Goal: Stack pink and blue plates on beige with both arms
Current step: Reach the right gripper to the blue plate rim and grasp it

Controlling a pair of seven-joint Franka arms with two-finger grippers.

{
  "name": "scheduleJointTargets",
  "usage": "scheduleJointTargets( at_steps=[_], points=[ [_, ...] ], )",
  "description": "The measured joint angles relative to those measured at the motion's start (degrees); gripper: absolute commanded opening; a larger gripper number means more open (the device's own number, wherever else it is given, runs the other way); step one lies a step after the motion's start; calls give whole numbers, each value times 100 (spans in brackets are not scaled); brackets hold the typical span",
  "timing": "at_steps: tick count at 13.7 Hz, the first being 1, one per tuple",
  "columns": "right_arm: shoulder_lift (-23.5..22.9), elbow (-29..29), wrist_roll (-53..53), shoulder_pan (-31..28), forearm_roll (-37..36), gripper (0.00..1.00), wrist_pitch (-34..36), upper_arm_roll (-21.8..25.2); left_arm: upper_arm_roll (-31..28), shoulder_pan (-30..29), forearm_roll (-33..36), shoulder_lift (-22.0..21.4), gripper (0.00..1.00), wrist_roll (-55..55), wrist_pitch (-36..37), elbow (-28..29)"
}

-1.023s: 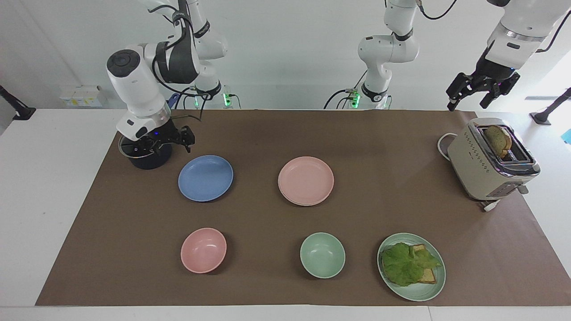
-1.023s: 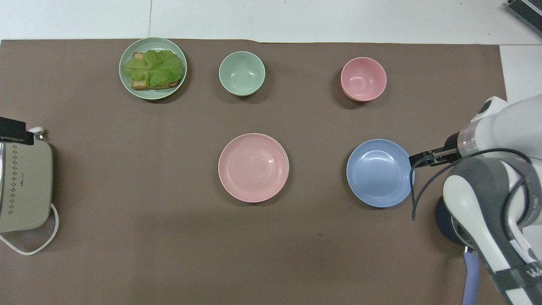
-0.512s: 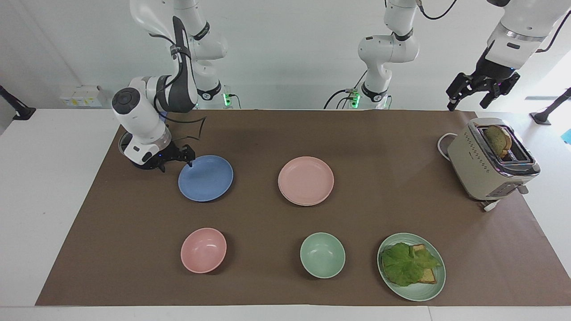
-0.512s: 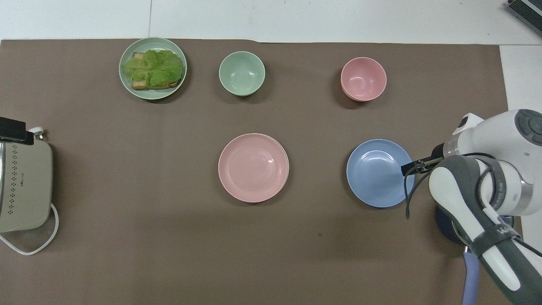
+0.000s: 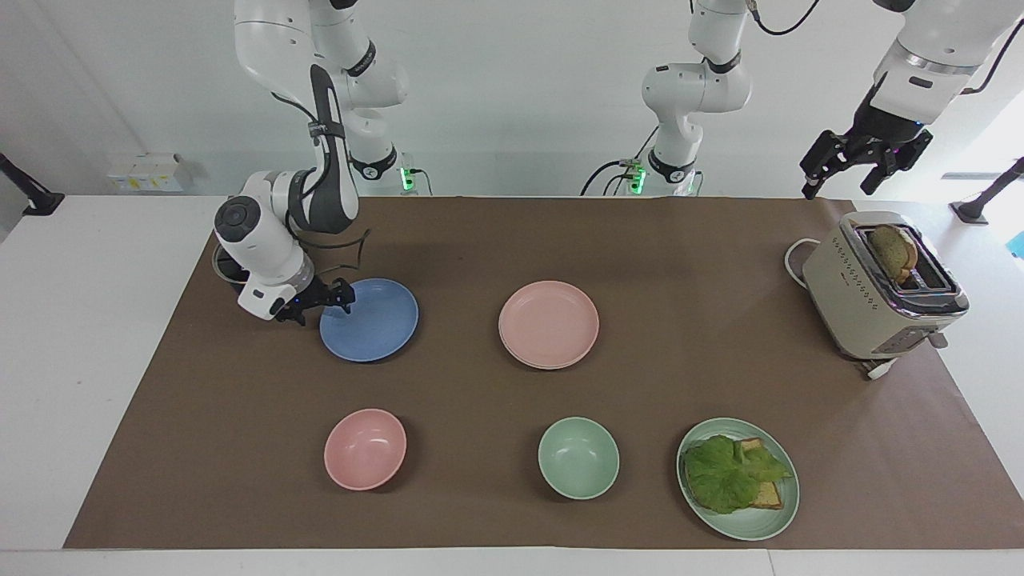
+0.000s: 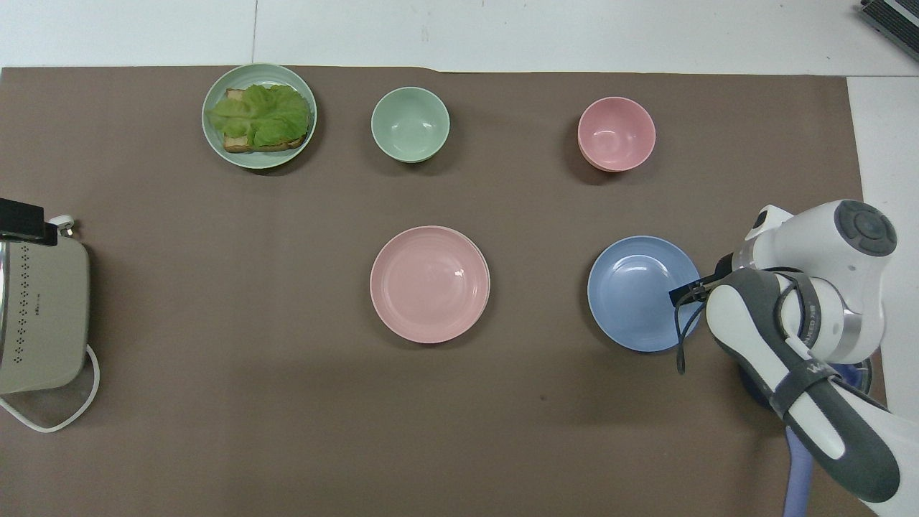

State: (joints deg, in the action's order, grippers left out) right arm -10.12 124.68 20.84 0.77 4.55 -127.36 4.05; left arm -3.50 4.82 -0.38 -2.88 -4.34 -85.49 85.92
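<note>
The blue plate lies on the brown mat toward the right arm's end. My right gripper is low at that plate's rim, open, with one finger over the rim and the other outside it. The pink plate rests mid-table, and a thin paler edge of the beige plate shows under it. My left gripper hangs open in the air, over the table edge by the toaster, holding nothing.
A beige toaster holding bread stands at the left arm's end. A pink bowl, a green bowl and a green plate with lettuce toast lie farther out. A dark pot sits under the right arm.
My right gripper came down to the blue plate's rim. The left arm and all the dishes stayed still.
</note>
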Motion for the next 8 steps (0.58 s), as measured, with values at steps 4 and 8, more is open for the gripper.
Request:
scheduleJointTargets(
  at_steps=[4, 8],
  points=[
    [0, 50, 1, -47, 0, 69, 0, 1, 0, 0, 0, 0, 100, 0, 0, 0],
    [0, 112, 1, -73, 1, 13, 0, 3, 0, 0, 0, 0, 100, 0, 0, 0]
  ],
)
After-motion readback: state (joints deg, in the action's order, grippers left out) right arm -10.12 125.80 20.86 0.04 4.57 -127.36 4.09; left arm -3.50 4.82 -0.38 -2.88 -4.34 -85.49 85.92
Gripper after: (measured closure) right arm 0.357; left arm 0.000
